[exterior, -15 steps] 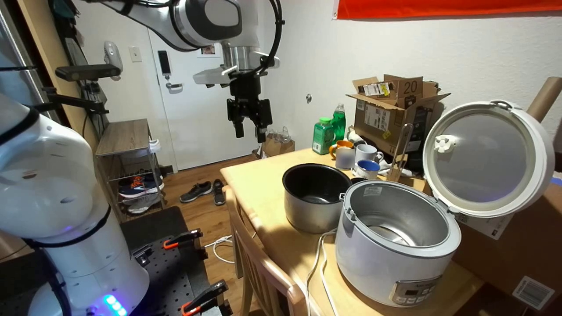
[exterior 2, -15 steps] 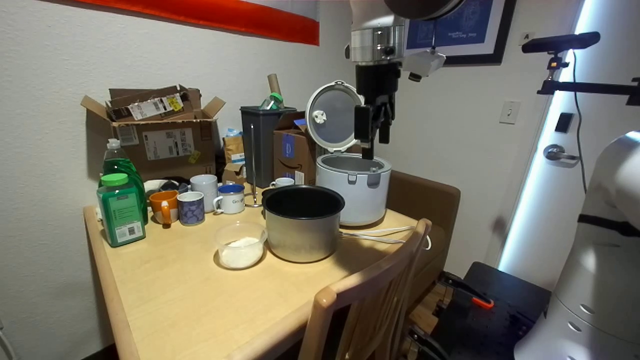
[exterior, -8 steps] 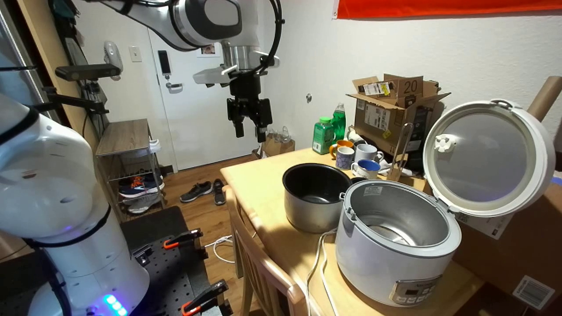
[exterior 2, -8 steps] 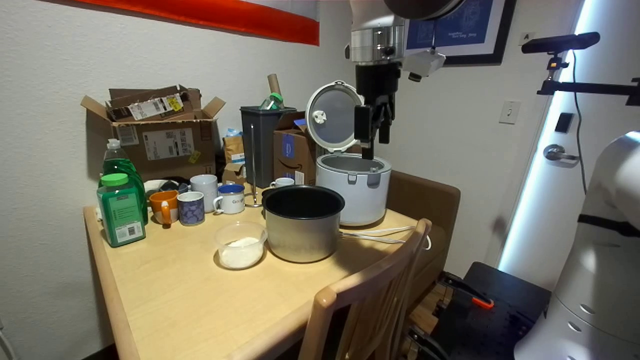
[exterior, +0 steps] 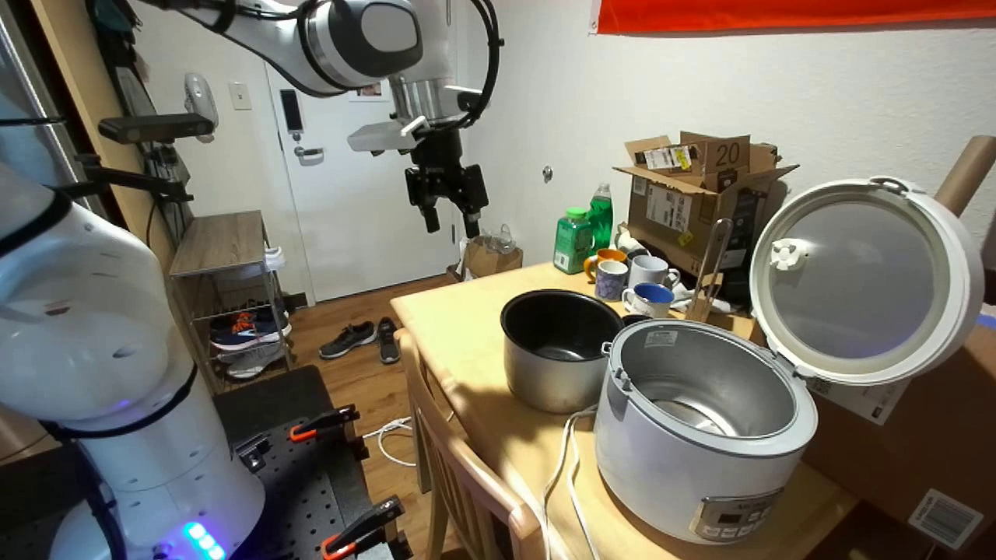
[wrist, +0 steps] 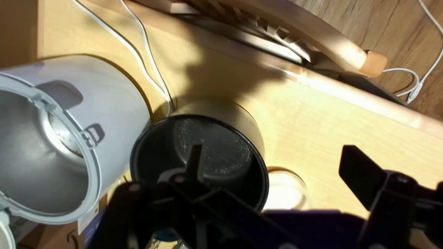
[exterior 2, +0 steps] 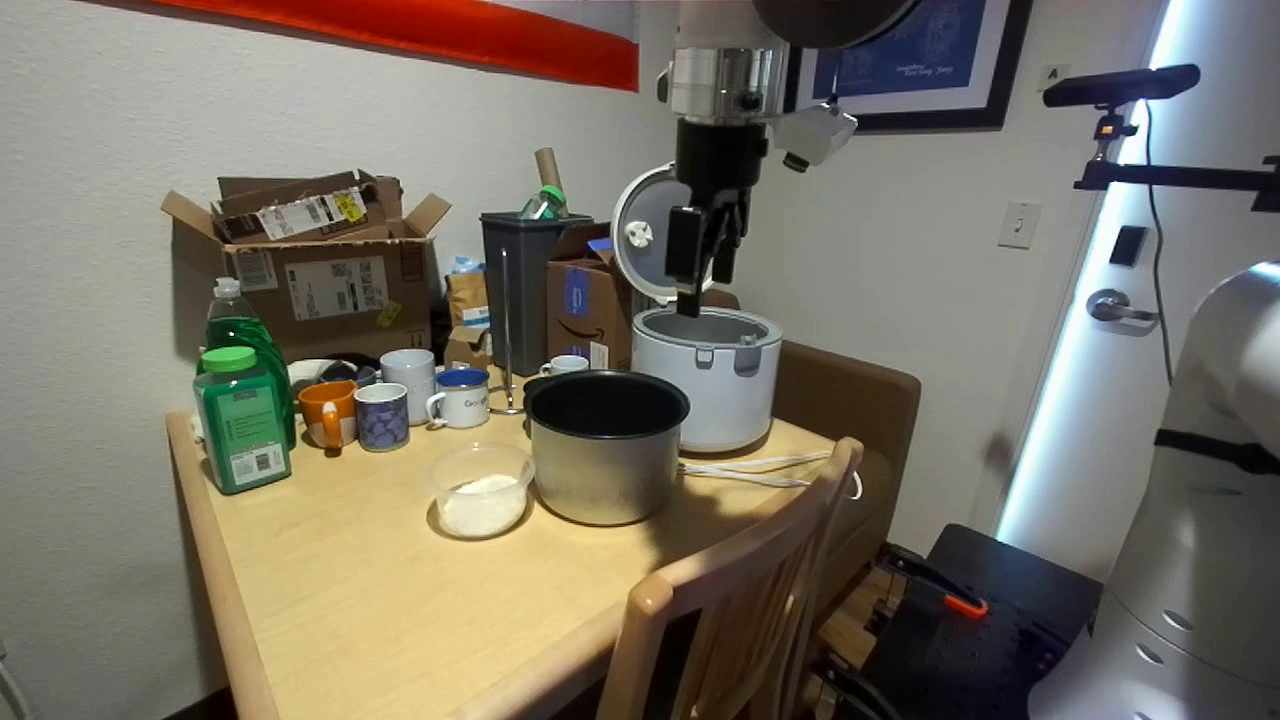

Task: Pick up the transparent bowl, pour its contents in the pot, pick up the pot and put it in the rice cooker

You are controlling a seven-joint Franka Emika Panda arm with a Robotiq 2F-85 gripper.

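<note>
Spillage seemed the probable trouble. The transparent bowl (exterior 2: 478, 464), with white contents (exterior 2: 483, 508), stood just beside the pot (exterior 2: 606, 475), on the side away from the rice cooker (exterior 2: 722, 392). Higher than the pot, the end effector (exterior: 452, 224) held nothing, its fingers (wrist: 361, 176) well apart; descending too near, one finger could hit the pot's rim, or an uneven squeeze tip the bowl.
</note>
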